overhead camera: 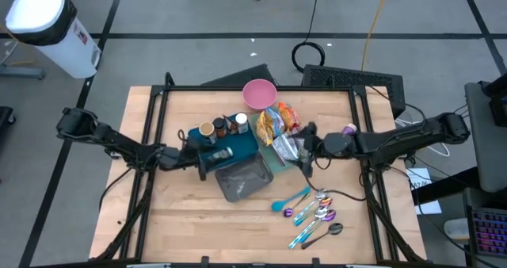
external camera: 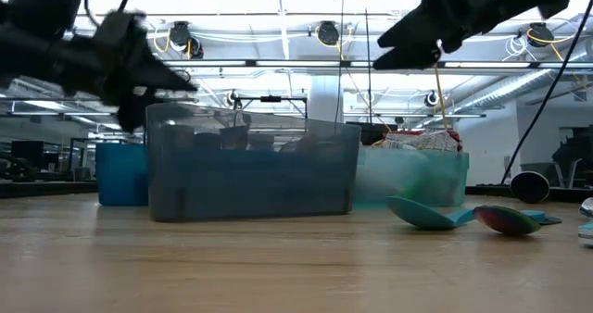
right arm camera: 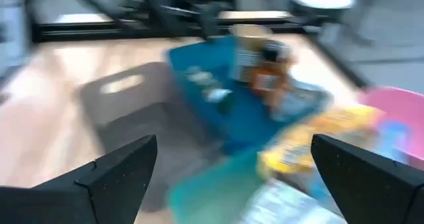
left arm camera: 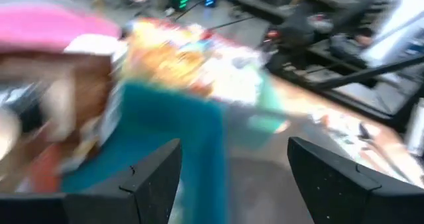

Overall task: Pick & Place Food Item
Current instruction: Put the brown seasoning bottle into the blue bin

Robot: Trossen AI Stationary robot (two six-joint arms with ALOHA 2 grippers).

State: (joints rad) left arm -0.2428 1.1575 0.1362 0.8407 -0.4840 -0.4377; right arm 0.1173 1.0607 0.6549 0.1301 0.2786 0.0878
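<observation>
While both arms reach in over the middle of the light wooden table point(overhead camera: 190, 220), neither carries anything. The left end effector point(overhead camera: 207, 166) hangs above the near edge of the dark teal rectangular plastic bin point(overhead camera: 230, 145), close to the left end of the grey translucent plastic container point(overhead camera: 244, 179); its two dark fingers point(left arm camera: 154, 177) stand spread with nothing between them. The right end effector point(overhead camera: 305, 158) sits over the pale green tray point(overhead camera: 279, 153) just right of the teal bin, fingers point(right arm camera: 119, 171) spread wide and empty. The food items lie toward the far edge of the table: a jar with a dark lid, one with a white lid and a round brown-topped container point(overhead camera: 207, 129) stand in the far part of the teal bin, and crinkled orange and yellow snack packets point(overhead camera: 273, 121) rest on the pale green tray, with a clear-wrapped packet point(overhead camera: 290, 147) beside them nearest the right end effector. A round pink plastic bowl point(overhead camera: 259, 93) stands at the far edge, just behind the packets. The grey container appears empty in the high view. A group of coloured plastic and metallic spoons point(overhead camera: 313, 214) lies scattered toward the near right corner, well apart from both bins. A small purple object point(overhead camera: 348, 129) lies near the right edge; its identity cannot be determined.
</observation>
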